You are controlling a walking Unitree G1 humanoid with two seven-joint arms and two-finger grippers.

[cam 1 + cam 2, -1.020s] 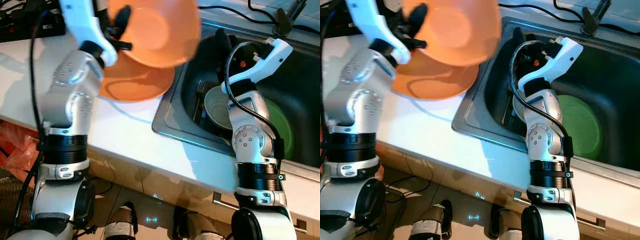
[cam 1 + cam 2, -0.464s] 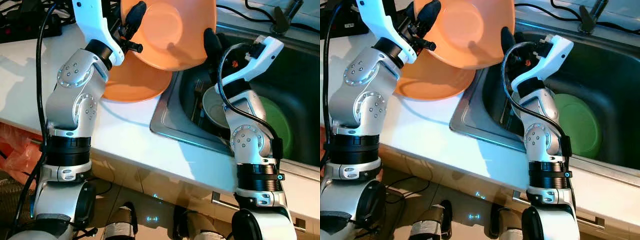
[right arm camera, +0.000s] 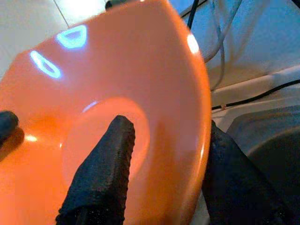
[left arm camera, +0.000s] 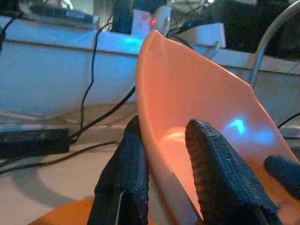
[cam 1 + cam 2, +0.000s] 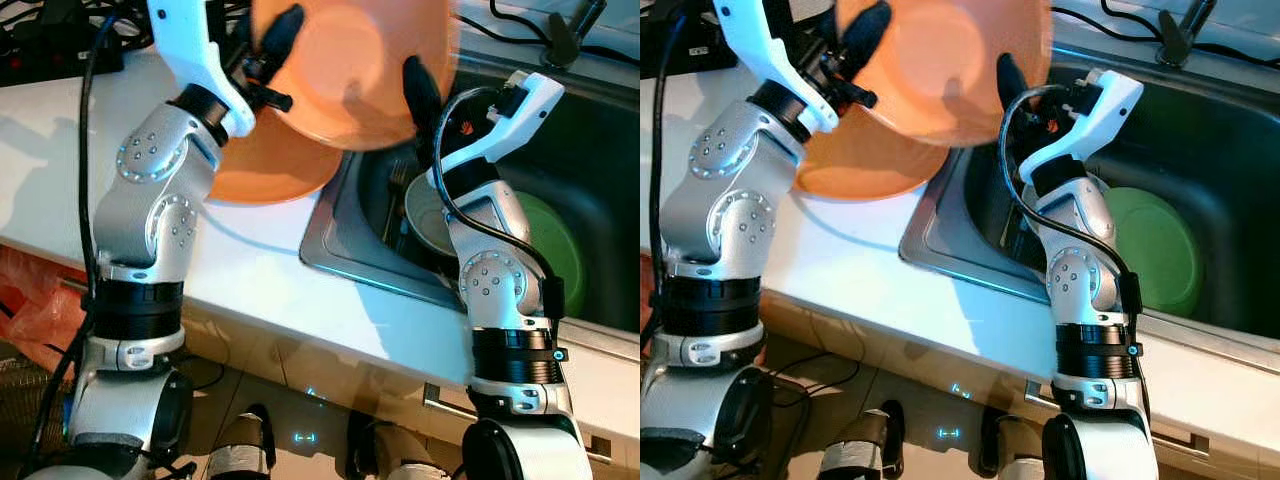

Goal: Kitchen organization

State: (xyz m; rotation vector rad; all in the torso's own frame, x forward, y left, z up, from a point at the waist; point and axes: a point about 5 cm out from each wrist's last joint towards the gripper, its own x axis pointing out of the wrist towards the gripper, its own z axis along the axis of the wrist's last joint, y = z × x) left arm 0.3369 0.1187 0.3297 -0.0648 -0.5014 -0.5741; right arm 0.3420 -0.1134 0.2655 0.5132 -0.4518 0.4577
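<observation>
Holding an orange bowl point(image 5: 350, 70) up with our left arm, we had it tilted in the air above the edge where the white counter point(image 5: 250, 270) meets the steel sink point(image 5: 345, 255). Our left end effector point(image 4: 161, 159) pinched the bowl's rim on its left side, one black finger point(image 4: 124, 173) against the outside wall and the other point(image 4: 218, 173) pressed inside the bowl. Our right end effector point(image 3: 164, 159) was open around the opposite rim, with one finger point(image 3: 101, 173) lying across the orange inner face and the other point(image 3: 234, 173) behind the wall. In the head views the right finger point(image 5: 415, 85) showed as a dark shape laid over the bowl's right edge, and the bowl itself was blurred.

Below the left end effector, a second orange bowl point(image 5: 265, 170) sat on the counter, touching the sink's edge or just beside it; we could not tell which. Under the right end effector, down in the sink basin, a pale bowl point(image 5: 430, 215) rested partly behind our right arm, with a green plate point(image 5: 555, 245) just beside it on the far side of that arm. A dark faucet point(image 5: 565, 30) stood beyond the sink, near the right end effector, and black cables point(image 4: 89, 108) trailed over the counter beyond the left end effector.
</observation>
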